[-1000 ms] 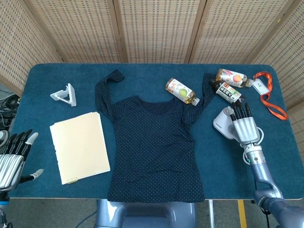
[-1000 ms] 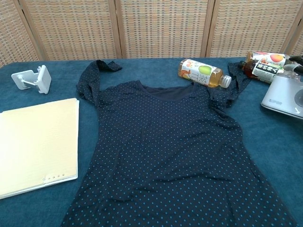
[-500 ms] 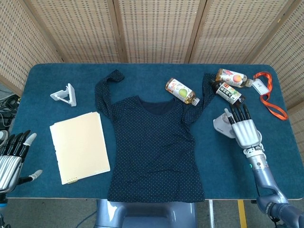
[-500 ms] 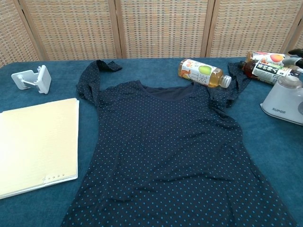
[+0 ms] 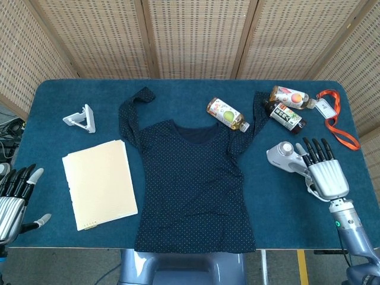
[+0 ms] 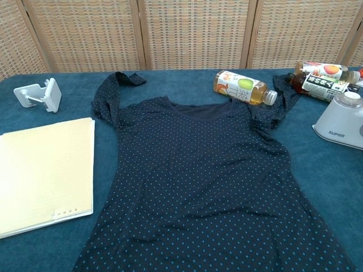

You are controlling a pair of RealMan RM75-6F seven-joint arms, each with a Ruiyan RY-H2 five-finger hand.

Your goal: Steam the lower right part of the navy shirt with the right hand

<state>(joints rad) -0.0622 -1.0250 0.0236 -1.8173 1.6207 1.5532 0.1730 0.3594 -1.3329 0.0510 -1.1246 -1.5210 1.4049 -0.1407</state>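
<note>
The scene is backed by woven rattan screens with pale wooden posts, and below them a table covered in deep blue cloth fills most of both views. The navy shirt, dotted in light blue, is laid flat at the middle of the table, neckline toward the screens and hem at the near edge, one sleeve folded up at the far left and the other stretched toward the far right. A cream folder is seen just left of the shirt, with a small white stand beyond it. A white steamer lies on the cloth to the right of the shirt, apart from it. The right hand is held beside the steamer, palm down and fingers spread; whether it touches the steamer cannot be told. The left hand is seen at the near left edge, fingers straight and apart, holding nothing. Three bottles lie on their sides: one by the collar, two at the far right. An orange lanyard with a badge lies at the far right corner.
</note>
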